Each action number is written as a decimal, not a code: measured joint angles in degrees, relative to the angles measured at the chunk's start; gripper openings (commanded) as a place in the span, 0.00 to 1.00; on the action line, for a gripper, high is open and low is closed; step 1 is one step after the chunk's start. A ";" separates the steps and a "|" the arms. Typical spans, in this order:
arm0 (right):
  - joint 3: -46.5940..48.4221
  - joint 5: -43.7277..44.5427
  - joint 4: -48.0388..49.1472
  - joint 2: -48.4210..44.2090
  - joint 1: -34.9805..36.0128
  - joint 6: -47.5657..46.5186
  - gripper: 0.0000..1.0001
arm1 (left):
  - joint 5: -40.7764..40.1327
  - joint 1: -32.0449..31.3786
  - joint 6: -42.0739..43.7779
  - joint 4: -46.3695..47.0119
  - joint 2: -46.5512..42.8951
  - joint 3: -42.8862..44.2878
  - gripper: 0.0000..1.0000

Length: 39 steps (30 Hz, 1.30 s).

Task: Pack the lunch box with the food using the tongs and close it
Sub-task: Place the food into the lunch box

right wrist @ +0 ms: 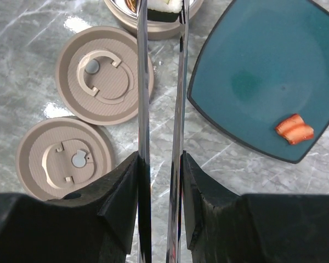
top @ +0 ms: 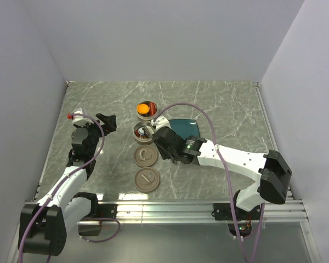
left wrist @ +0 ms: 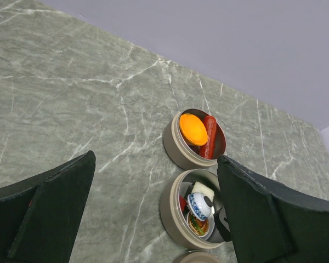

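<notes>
The lunch box is in parts: two round metal bowls and two tan lids. The far bowl holds an orange ball and a red sausage piece. The near bowl holds a white cube and a small blue-and-white dish. My right gripper is shut on the tongs, whose two arms run forward to the near bowl. Their tips flank a white cube at the frame's top edge. One sausage piece lies on the teal plate. My left gripper hangs open, left of the bowls.
The two lids lie outer side up, in a row in front of the bowls. The teal plate sits right of the near bowl, partly under my right arm. White walls enclose the marble table on three sides.
</notes>
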 measured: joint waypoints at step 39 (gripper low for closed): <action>3.87 1.46 -1.60 4.31 0.26 -0.28 0.60 | 0.00 0.09 0.00 -0.02 0.00 0.00 0.99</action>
